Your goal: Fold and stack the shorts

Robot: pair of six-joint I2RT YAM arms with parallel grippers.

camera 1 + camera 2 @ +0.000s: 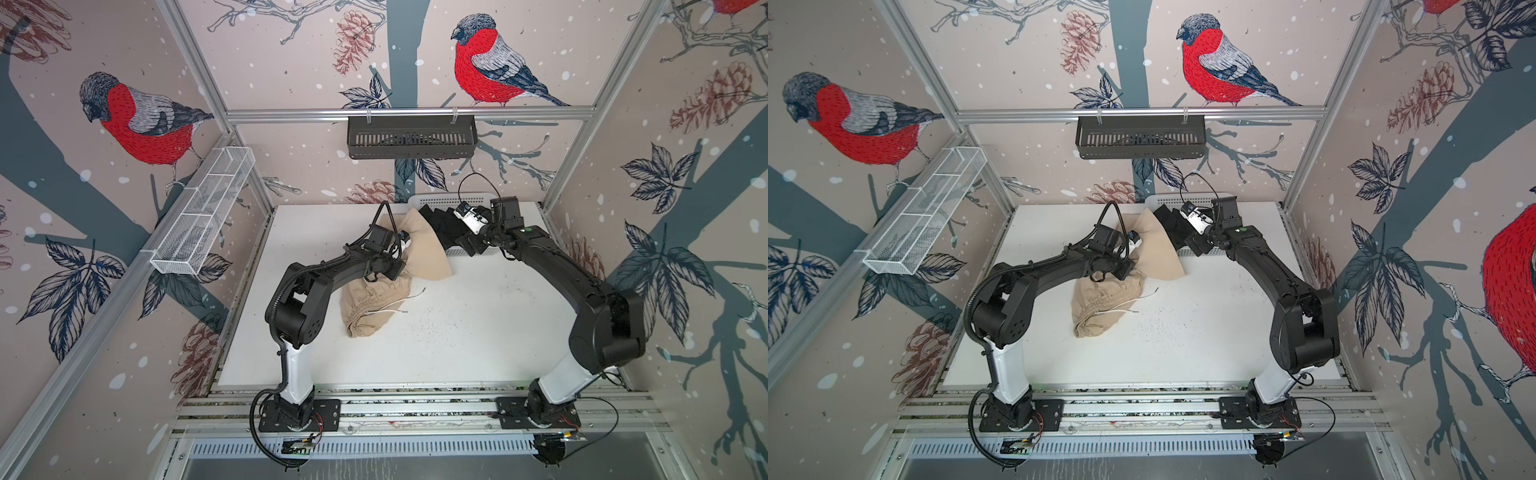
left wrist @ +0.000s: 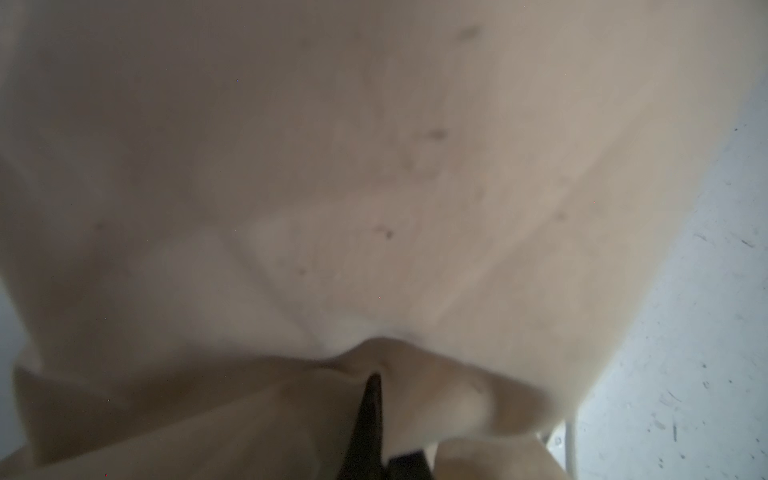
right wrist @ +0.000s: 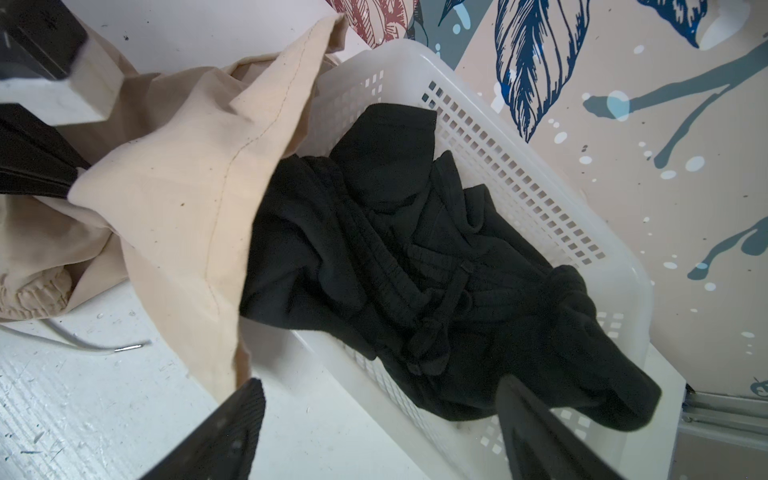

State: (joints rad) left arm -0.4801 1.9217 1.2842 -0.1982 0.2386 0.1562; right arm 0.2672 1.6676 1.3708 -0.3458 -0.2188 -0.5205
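Left hand clamped tight on fold of beige shorts. Cloth stands in peak against basket rim. Waistband end lies on bench, white drawstring trailing. Right hand spread wide, holding nothing, over black shorts, which lie crumpled inside basket at bench rear.

Shorts in basket, second shorts left of it.

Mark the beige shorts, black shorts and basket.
beige shorts [image 1: 426,249]: a top view, flat leg panel.
black shorts [image 3: 395,257]: right wrist view, gathered waistband.
white perforated basket [image 3: 498,174]: right wrist view, perforated side wall.
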